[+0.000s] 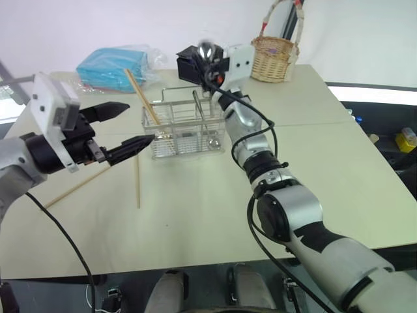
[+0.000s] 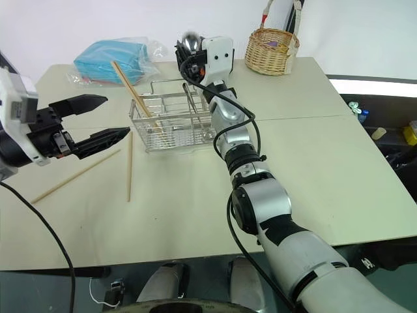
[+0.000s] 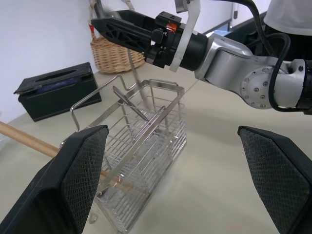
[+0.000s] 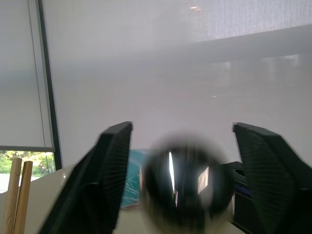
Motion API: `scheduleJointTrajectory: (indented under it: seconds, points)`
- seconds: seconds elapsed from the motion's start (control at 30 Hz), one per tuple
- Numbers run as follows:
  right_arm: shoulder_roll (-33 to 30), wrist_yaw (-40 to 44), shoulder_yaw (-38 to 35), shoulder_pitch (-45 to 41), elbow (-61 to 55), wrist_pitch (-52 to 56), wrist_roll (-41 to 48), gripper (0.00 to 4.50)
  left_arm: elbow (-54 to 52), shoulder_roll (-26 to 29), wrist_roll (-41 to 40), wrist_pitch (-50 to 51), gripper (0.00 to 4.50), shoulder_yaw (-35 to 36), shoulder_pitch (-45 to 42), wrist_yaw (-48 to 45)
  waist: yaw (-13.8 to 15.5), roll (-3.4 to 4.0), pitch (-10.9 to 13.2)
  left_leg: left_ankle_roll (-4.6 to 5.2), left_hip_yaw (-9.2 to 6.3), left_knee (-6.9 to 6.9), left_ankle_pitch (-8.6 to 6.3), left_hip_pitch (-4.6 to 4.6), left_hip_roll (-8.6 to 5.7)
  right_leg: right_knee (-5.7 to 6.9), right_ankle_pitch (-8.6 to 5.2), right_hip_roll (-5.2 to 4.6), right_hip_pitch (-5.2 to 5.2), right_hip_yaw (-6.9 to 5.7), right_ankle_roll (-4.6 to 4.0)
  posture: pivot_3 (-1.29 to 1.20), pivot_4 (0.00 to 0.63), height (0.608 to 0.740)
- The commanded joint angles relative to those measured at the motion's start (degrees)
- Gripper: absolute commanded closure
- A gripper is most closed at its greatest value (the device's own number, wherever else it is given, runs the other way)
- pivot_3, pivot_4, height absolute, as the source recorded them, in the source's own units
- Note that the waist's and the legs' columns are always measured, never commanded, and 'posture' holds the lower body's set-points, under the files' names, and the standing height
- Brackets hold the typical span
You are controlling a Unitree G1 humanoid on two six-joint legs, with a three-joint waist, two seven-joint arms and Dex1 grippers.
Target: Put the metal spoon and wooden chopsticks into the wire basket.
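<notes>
The wire basket (image 1: 184,129) stands mid-table. Wooden chopsticks (image 1: 140,96) lean out of its left end. Two more lie on the table in front, one (image 1: 137,182) straight and one (image 1: 75,188) slanted. My right gripper (image 4: 181,129) is raised above the basket's far side with its fingers wide apart. The metal spoon's shiny bowl (image 4: 183,187) shows blurred between them, also seen from the head (image 1: 207,51); whether a finger touches it I cannot tell. My left gripper (image 1: 138,124) hovers open and empty just left of the basket.
A wicker basket (image 1: 273,59) sits at the table's far right. A blue pack in a plastic bag (image 1: 111,68) lies at the far left. A black box (image 3: 53,95) stands behind the wire basket. The table's right edge (image 1: 365,156) borders dark clutter.
</notes>
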Motion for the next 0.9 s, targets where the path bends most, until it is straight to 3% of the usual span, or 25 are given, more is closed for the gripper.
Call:
scheduleJointTrajectory:
  seconds: [0.03, 0.3, 0.47, 0.6, 0.77, 0.9]
  points:
    - [-0.52, -0.12, -0.24, -1.51, -3.07, -0.94, 0.01, 0.07, -0.46, 0.95, -0.28, -0.49, 0.00, 2.08, -0.90, 0.37, 0.02, 0.00, 0.00, 0.00, 0.00, 0.00, 0.00, 0.00, 0.00, 0.00, 0.00, 0.00, 0.00, 0.00, 0.00, 0.00, 0.150, 0.661]
    - [-3.11, 0.60, 0.11, 1.17, -10.84, 2.68, 0.29, 0.07, 1.73, -0.22, 1.68, -2.27, 0.00, -0.83, -3.01, 0.06, 0.22, -0.02, -0.01, 0.00, -0.01, 0.02, 0.00, 0.00, 0.00, 0.00, 0.00, 0.00, 0.01, -0.01, 0.00, 0.00, 0.150, 0.661]
    - [-7.49, 5.32, 0.36, 4.80, -27.73, 16.05, 4.71, 0.07, 4.64, -1.73, 4.05, -3.35, 0.00, -1.52, -2.78, 0.52, 0.24, -0.02, -0.01, 0.00, -0.01, 0.03, 0.00, -0.03, -0.01, 0.01, 0.00, -0.01, 0.03, 0.00, 0.01, 0.00, 0.150, 0.661]
    - [-17.18, 14.37, 0.67, 10.21, -49.25, 36.49, 14.07, 0.07, 7.84, -0.86, 7.17, -5.01, 0.00, -0.79, -1.35, -1.85, 0.46, -0.02, -0.01, 0.00, -0.02, 0.01, 0.00, -0.06, 0.00, 0.01, 0.01, -0.01, 0.12, 0.00, 0.01, 0.00, 0.150, 0.661]
    - [-30.03, 19.80, -1.49, 16.07, -64.59, 55.65, 23.57, 0.07, 15.87, 2.15, 12.89, -8.31, 0.00, -1.08, 0.06, -7.52, 0.39, -0.06, -0.04, 0.01, 0.01, 0.01, -0.01, -0.04, 0.01, -0.11, -0.01, -0.03, 0.25, -0.02, 0.00, 0.00, 0.150, 0.661]
    - [-39.40, 26.74, -2.26, 24.07, -74.16, 63.90, 29.53, 0.07, 23.48, 5.39, 18.46, -12.59, 0.00, -3.29, 0.99, -13.62, 0.48, -0.06, -0.04, 0.02, 0.05, -0.05, -0.01, 0.00, 0.09, -0.45, -0.09, -0.03, 0.31, -0.03, -0.14, 0.00, 0.150, 0.661]
